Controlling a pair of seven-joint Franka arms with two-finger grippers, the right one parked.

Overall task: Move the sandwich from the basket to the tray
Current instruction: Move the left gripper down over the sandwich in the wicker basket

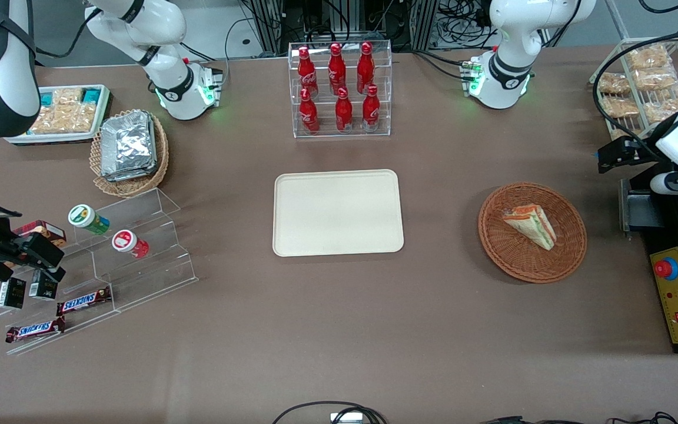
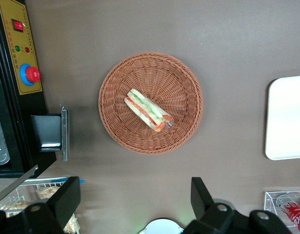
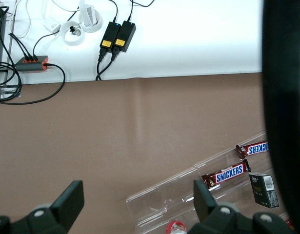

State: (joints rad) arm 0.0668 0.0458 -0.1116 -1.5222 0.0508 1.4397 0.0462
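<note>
We see the sandwich lying on its side in the basket, roughly at the middle of the wicker floor, its green and orange-red filling layers showing along one edge through the clear wrap; in the left wrist view the sandwich sits just off centre in the basket, touching nothing but the weave. The basket rests on the brown table toward the working arm's end, well apart from the tray, which lies flat at the middle of the table with nothing on it; only an edge of the tray shows from the wrist. The gripper hangs above the table away from the basket, holding nothing, its two fingers spread wide apart with bare tabletop between them. In the front view we find the gripper at the working arm's end of the table, beside the basket and farther from the camera than it, near the black control box with its red button. Farther from the front camera than the tray stands a clear rack of red bottles. Toward the parked arm's end we see a lighter wicker basket of foil packets and a clear stepped stand with Snickers bars.
</note>
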